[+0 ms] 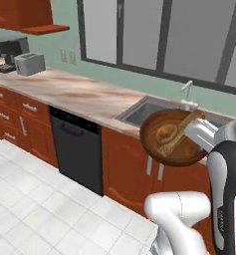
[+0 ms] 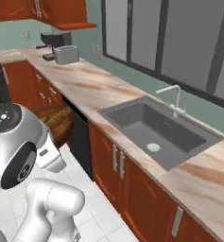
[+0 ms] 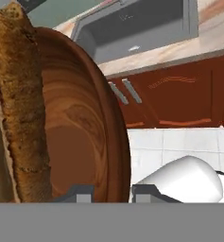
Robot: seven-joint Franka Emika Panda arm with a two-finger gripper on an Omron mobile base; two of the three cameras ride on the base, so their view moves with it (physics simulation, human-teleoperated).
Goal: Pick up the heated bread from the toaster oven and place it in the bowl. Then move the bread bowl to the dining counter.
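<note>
The bread (image 1: 166, 133) sits inside the bowl (image 1: 175, 154), and the bowl is up in the air, carried in front of the red lower cabinets (image 1: 127, 164) just below the sink (image 2: 156, 130). It's tipped hard, its open face turned toward the left base camera, the long bread lying across it. In the hand view the gripper (image 3: 112, 193) has its two tips standing either side of the bowl's rim (image 3: 114, 142), so it looks clamped on the bowl's edge, jaws only narrowly apart.

So, by my read, the bread is loaded and this is the carry to the dining counter. The thing to get right is the tilt: with the bowl this steep, the bread could roll out over the lip. Better to level the wrist before the base swings round, and turn slowly. An edge grip leaves the bowl free to pivot, so gentle starts and stops matter. Keep it clear of the worktop (image 2: 92, 90) and faucet (image 2: 172, 97) too.
</note>
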